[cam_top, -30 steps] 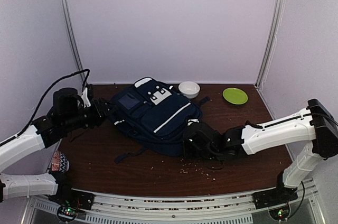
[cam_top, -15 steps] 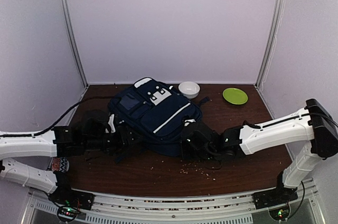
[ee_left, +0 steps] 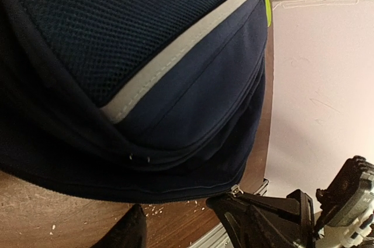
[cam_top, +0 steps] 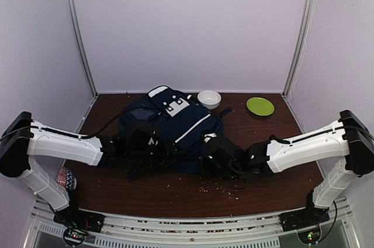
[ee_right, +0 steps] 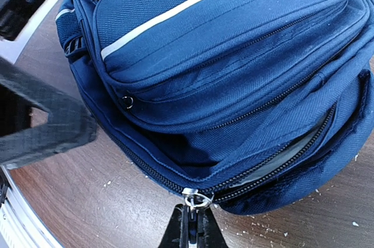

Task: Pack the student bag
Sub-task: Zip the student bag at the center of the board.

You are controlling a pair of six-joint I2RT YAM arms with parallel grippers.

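You are at the opening step. The large navy-blue fabric backpack with white stripe trim (cam_top: 175, 122) lies flat mid-way across the dark wooden counter (cam_top: 279, 101). Your right hand (ee_right: 193, 227), at the bag's 5 o'clock edge, is clenched on the small metal zip pull (ee_right: 196, 199) of the main compartment, whose mouth gapes only slightly. Your left hand (cam_top: 160, 147) sits against the bag at 8 o'clock; it is open and does not grip the fabric. Next, I judge, draw the pull along the zip's curve while the left steadies the bag. A white ceramic bowl (cam_top: 209, 98) at 1 o'clock and a round lime-green plate (cam_top: 260, 106) at 2 o'clock stand away from both arms. Scattered crumbs (cam_top: 221, 186) lie at 6 o'clock.
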